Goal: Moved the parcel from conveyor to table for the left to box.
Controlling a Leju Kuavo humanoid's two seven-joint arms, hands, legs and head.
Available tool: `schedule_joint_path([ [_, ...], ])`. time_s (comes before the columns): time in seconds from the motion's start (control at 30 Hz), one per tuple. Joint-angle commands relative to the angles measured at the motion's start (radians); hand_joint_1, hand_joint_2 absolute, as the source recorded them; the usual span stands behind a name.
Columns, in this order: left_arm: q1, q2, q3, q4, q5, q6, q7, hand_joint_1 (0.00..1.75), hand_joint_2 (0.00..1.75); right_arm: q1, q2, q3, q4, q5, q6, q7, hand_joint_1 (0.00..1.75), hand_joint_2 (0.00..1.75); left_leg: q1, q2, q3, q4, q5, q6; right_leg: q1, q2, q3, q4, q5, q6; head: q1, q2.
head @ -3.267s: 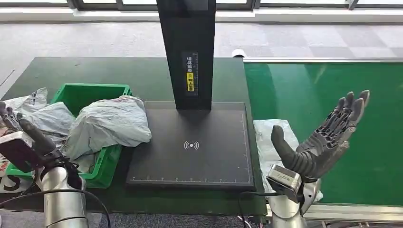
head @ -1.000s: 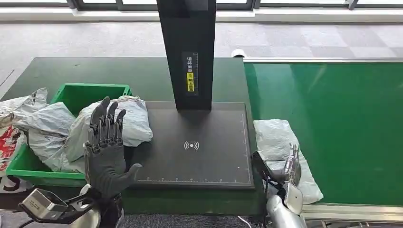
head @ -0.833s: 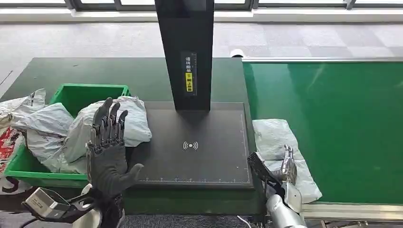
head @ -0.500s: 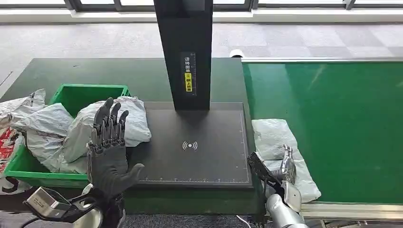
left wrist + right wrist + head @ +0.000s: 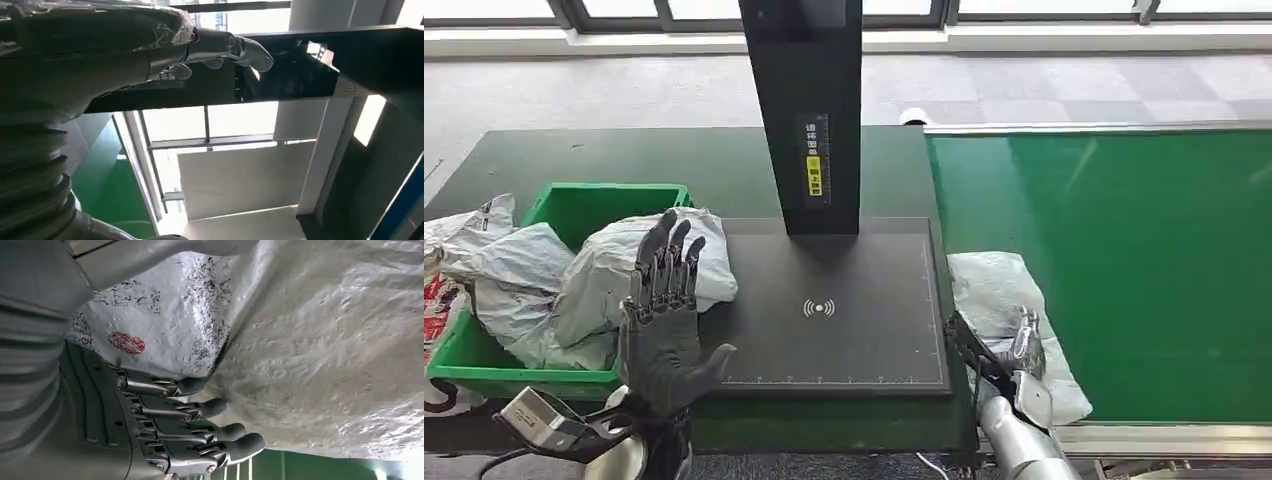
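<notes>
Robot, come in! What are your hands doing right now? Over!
Left hand raised, open. Right hand fingers on top of grey parcel on the conveyor; grip unclear. Scanner pad bare.

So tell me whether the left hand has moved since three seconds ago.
Yes. The left hand moved right from over the left side of the green bin, now upright and open near the black scan pad.

A grey, crinkly plastic parcel (image 5: 1004, 310), lying flat at the near left edge of the green conveyor (image 5: 1144, 260), right beside the dark table (image 5: 724, 170). Soft and wrinkled up close, with small black print and a red round mark on it. Touched at its near end by the right hand (image 5: 1009, 350), whose dark fingers (image 5: 200, 412) curl against its edge.
</notes>
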Motion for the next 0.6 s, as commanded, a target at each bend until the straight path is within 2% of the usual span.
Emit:
schedule_joint_path([
  [0.03, -0.025, -0.002, 0.005, 0.067, -0.004, 0.003, 0.003, 0.0, 1.75, 0.024, -0.059, 0.045, 0.045, 0.032, -0.051, 0.159, 0.0, 1.75, 0.0, -0.005, 0.001, -0.001, 0.001, 0.001, 0.0, -0.005, 0.003, -0.001, 0.0, 0.0, 0.0, 0.0],
  [0.2, -0.025, -0.002, 0.005, 0.067, -0.004, 0.003, 0.003, 0.0, 1.75, 0.024, -0.059, 0.045, 0.045, 0.032, -0.051, 0.159, 0.0, 1.75, -0.001, -0.01, 0.003, -0.003, 0.006, 0.004, -0.001, -0.012, 0.001, -0.003, 0.002, 0.001, 0.0, 0.0],
  [0.27, -0.025, -0.002, 0.005, 0.067, -0.004, 0.003, 0.003, 0.0, 1.75, 0.024, -0.059, 0.045, 0.045, 0.032, -0.051, 0.159, 0.0, 1.75, -0.001, -0.009, 0.007, -0.001, 0.005, 0.003, -0.001, -0.01, 0.003, -0.001, 0.002, 0.002, 0.0, 0.0],
  [0.6, -0.025, -0.002, 0.005, 0.067, -0.004, 0.003, 0.003, 0.0, 1.75, 0.024, -0.059, 0.045, 0.045, 0.032, -0.051, 0.159, 0.0, 1.75, -0.001, -0.01, 0.004, -0.002, 0.006, 0.005, -0.002, -0.011, 0.001, -0.003, 0.003, 0.002, 0.0, 0.0],
])
